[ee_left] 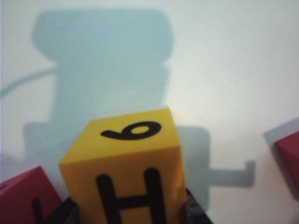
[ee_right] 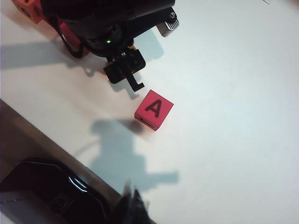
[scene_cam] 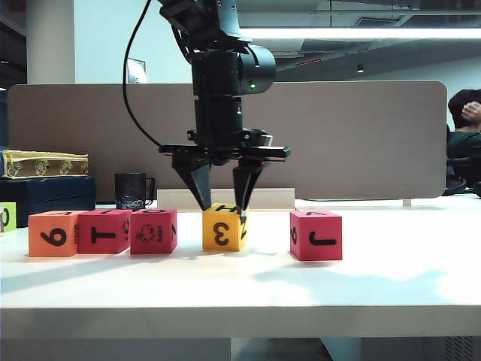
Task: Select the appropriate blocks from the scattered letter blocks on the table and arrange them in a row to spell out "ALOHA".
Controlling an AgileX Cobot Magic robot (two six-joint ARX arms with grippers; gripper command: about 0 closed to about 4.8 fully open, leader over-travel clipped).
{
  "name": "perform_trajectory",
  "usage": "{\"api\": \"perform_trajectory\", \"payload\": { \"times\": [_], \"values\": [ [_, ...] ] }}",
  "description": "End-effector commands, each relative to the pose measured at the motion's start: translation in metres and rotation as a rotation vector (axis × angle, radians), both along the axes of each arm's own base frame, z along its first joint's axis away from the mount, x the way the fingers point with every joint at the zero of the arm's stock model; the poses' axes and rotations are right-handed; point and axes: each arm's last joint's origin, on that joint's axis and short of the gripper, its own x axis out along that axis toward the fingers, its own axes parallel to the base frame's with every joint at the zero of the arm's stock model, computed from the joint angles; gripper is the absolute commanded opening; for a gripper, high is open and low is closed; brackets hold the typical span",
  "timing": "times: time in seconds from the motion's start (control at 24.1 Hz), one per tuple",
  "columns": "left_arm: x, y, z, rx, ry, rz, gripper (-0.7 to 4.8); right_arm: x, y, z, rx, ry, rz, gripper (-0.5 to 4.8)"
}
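My left gripper (scene_cam: 222, 204) points straight down over the middle of the table (scene_cam: 240, 289), shut on the top of the yellow block (scene_cam: 223, 228). In the left wrist view its dark fingers (ee_left: 194, 210) press both sides of that yellow block (ee_left: 124, 172), which shows an H and a 6. To the left an orange block (scene_cam: 52, 234) and two magenta blocks (scene_cam: 104, 231) (scene_cam: 153, 230) stand in a row. Another magenta block (scene_cam: 316, 235) stands apart on the right; its top reads A (ee_right: 154, 109). My right gripper (ee_right: 133, 205) hangs shut and empty, high above the table's edge.
A lime-green cube (scene_cam: 7, 216) sits at the far left edge. Behind the row are a black mug (scene_cam: 130, 191), a dark box (scene_cam: 45, 197) with a yellow patterned box (scene_cam: 45, 163) on it, and a beige partition (scene_cam: 338, 135).
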Motion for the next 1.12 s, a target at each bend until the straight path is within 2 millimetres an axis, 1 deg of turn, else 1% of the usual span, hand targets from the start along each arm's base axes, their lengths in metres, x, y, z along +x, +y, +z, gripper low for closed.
{"api": "perform_trajectory", "payload": {
  "times": [0.04,0.46,0.54,0.58,0.62,0.66,0.7,0.95,1.08,1.12],
  "values": [
    [-0.0012,0.0141,-0.0075,0.113,0.061,0.026,2.40,-0.0003,0.0002,0.0019,0.010,-0.012,0.004,-0.05],
    [0.0005,0.0172,-0.0067,0.104,0.068,0.033,2.43,-0.0003,0.0002,0.0020,0.010,-0.013,0.005,-0.05],
    [0.0007,0.0171,-0.0067,0.103,0.066,0.033,2.53,-0.0003,0.0002,0.0020,0.010,-0.013,0.005,-0.05],
    [0.0008,0.0171,-0.0066,0.102,0.065,0.033,2.69,-0.0003,0.0002,0.0020,0.010,-0.012,0.005,-0.05],
    [0.0011,0.0173,-0.0066,0.101,0.064,0.034,3.07,-0.0003,0.0002,0.0020,0.010,-0.012,0.005,-0.05],
    [0.0023,0.0185,-0.0066,0.099,0.061,0.037,3.60,-0.0003,0.0002,0.0020,0.010,-0.013,0.005,-0.05],
    [0.0028,0.0189,-0.0065,0.097,0.060,0.039,3.76,-0.0003,0.0002,0.0020,0.010,-0.013,0.005,-0.05],
    [0.0060,0.0163,-0.0035,0.061,0.020,0.033,3.79,-0.0002,0.0003,0.0021,0.011,-0.013,0.004,-0.05],
    [0.0071,0.0137,-0.0013,0.025,0.006,0.019,4.05,-0.0001,0.0004,0.0023,0.013,-0.016,0.004,-0.05],
    [0.0071,0.0130,0.0002,0.012,0.001,0.016,4.05,0.0000,0.0005,0.0023,0.014,-0.016,0.004,-0.05]
  ]
}}
